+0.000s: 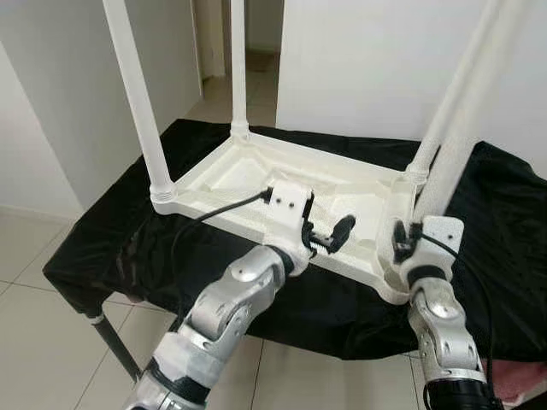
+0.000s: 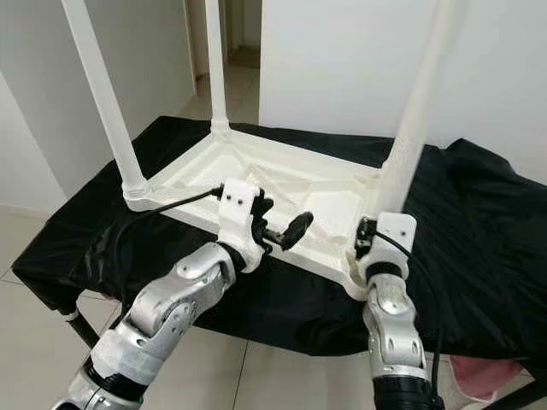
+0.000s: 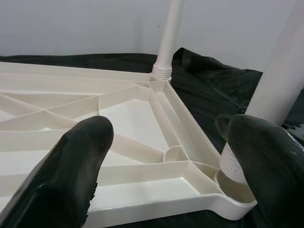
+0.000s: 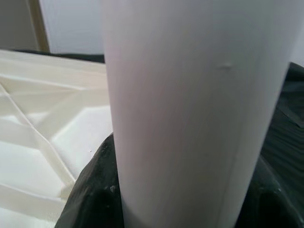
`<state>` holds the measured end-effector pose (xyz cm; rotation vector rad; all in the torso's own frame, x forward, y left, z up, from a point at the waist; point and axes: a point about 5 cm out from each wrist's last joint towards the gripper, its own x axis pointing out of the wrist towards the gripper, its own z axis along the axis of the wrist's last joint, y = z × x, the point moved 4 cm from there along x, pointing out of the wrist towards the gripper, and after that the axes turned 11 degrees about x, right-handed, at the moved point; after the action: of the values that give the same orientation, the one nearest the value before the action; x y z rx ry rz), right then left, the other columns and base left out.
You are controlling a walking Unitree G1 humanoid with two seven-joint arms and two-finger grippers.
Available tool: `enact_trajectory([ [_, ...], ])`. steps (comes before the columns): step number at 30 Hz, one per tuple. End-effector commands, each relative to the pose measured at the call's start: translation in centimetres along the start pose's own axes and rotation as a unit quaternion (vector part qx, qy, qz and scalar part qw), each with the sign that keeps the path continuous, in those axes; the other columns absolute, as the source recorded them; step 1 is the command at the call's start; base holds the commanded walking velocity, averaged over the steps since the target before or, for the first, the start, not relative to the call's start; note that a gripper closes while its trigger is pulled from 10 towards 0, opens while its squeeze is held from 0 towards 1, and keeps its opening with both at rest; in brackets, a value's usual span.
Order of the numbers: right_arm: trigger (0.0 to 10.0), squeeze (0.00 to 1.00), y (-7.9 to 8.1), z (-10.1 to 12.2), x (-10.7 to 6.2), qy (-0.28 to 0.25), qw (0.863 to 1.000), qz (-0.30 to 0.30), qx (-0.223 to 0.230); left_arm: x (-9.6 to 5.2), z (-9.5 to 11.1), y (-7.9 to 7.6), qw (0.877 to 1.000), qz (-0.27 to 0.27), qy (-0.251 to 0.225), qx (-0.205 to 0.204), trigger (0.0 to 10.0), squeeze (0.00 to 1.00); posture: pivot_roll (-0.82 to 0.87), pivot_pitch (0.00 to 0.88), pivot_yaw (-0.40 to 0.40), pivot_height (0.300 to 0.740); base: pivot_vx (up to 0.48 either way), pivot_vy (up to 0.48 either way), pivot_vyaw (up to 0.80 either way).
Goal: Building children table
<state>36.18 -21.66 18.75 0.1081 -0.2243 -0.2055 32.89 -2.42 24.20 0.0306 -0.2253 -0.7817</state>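
A white plastic tabletop (image 1: pixel 248 166) lies upside down on a table covered in black cloth (image 1: pixel 111 231). Three white legs stand in its corner sockets: near left (image 1: pixel 137 102), far left (image 1: pixel 238 68) and far right (image 1: pixel 453 94). A fourth leg (image 1: pixel 461 154) stands upright at the near right corner, with my right gripper (image 1: pixel 403 239) shut on it low down. Black fingers (image 4: pixel 90 190) hug this leg (image 4: pixel 190 95) on both sides. Its threaded end (image 3: pixel 232 166) sits at the corner socket. My left gripper (image 1: pixel 329 226) hangs open over the tabletop's near edge, holding nothing.
The cloth-covered table has a dark metal leg (image 1: pixel 111 342) at its near left. Something pink (image 1: pixel 521 376) lies low at the right. White walls stand close behind, with a doorway (image 1: pixel 256 43) and tiled floor (image 1: pixel 34 290) to the left.
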Motion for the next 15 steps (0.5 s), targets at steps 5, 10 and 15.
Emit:
enact_trajectory([
  [5, 10.0, 0.0, -0.8, -0.9, -0.3, 0.003, 1.0, 0.011, 0.0, -0.8, -0.3, -1.7, 0.997, -0.078, -0.005, 0.01, 10.0, 0.0, -0.02, 0.106, 0.002, 0.74, 0.0, 0.0, 0.0],
  [10, 10.0, 0.0, -0.5, -1.5, -0.4, 0.007, 1.0, 0.03, 0.004, -1.4, -1.1, -2.3, 0.995, -0.102, 0.01, 0.011, 10.0, 0.0, -0.02, 0.101, 0.002, 0.74, 0.0, 0.0, 0.0],
  [15, 10.0, 0.0, 0.2, -2.3, -1.0, 0.006, 0.998, 0.064, 0.006, -2.4, -2.8, -3.4, 0.989, -0.142, 0.04, 0.024, 10.0, 0.0, -0.01, 0.095, 0.003, 0.74, 0.0, 0.0, 0.0],
])
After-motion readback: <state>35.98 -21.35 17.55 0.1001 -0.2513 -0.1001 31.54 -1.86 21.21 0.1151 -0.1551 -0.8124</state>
